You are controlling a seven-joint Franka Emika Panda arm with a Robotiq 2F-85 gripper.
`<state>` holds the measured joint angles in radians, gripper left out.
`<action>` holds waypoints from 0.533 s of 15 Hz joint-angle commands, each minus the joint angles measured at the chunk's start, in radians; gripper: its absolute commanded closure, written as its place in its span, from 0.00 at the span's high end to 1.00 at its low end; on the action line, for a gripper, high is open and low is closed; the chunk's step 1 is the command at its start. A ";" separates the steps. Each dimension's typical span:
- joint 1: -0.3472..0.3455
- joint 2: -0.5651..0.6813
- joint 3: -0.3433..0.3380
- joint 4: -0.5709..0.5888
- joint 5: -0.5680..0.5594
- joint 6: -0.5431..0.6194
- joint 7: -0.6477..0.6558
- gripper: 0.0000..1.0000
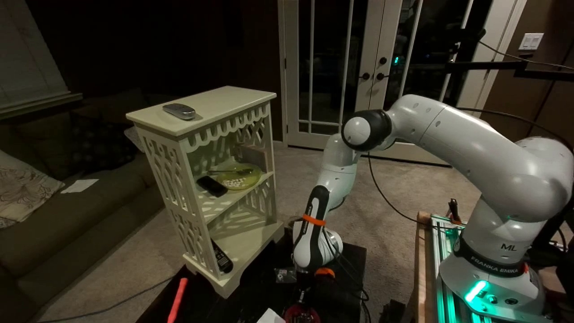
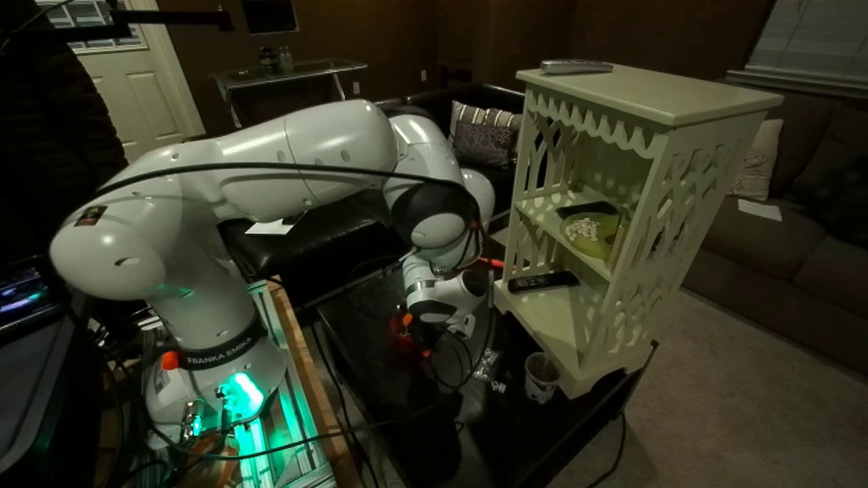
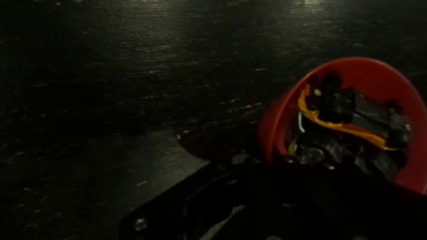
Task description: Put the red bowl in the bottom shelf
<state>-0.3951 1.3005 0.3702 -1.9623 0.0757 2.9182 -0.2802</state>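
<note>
At the lower edge of the wrist view, the dark pincer [image 3: 267, 160] is seen with its fingers set narrowly together, the wall of the red bowl [image 3: 380, 76] gripped between them. Several dark pieces [image 3: 370, 110], hard to identify in the gloom, are held in the bowl, and an orange-yellow strip [image 3: 337, 125] is curved among them. In both exterior views the bowl is shown low at the black surface [image 2: 475, 420], outside the cream shelf unit [image 1: 228, 101] and apart from its bottom shelf [image 1: 251, 237]; whether the surface is touched cannot be told. A black remote [image 1: 222, 258] is carried by that shelf. On the shelf above, small whitish pieces [image 1: 235, 182] are contained in a yellow-green bowl [image 1: 253, 178]; a utensil [image 1: 244, 171] is seen across it, and a dark phone-like device [image 1: 211, 186] is placed just beside it. Near the unit, a pale patterned cup [image 2: 541, 390] is stood upright on the surface, its dark contents only dimly shown.
</note>
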 commanded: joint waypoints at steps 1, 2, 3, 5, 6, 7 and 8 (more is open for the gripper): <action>-0.259 -0.009 0.151 -0.143 -0.011 0.099 -0.131 0.01; -0.311 -0.001 0.179 -0.166 -0.026 0.127 -0.156 0.01; -0.257 -0.041 0.138 -0.180 -0.048 0.074 -0.126 0.01; -0.281 -0.005 0.142 -0.136 -0.054 0.070 -0.113 0.04; -0.286 -0.008 0.140 -0.148 -0.060 0.070 -0.114 0.04; -0.317 0.016 0.170 -0.150 -0.052 0.093 -0.120 0.01; -0.369 0.043 0.213 -0.150 -0.041 0.104 -0.124 0.01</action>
<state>-0.6717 1.2914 0.5132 -2.1171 0.0426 2.9929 -0.4124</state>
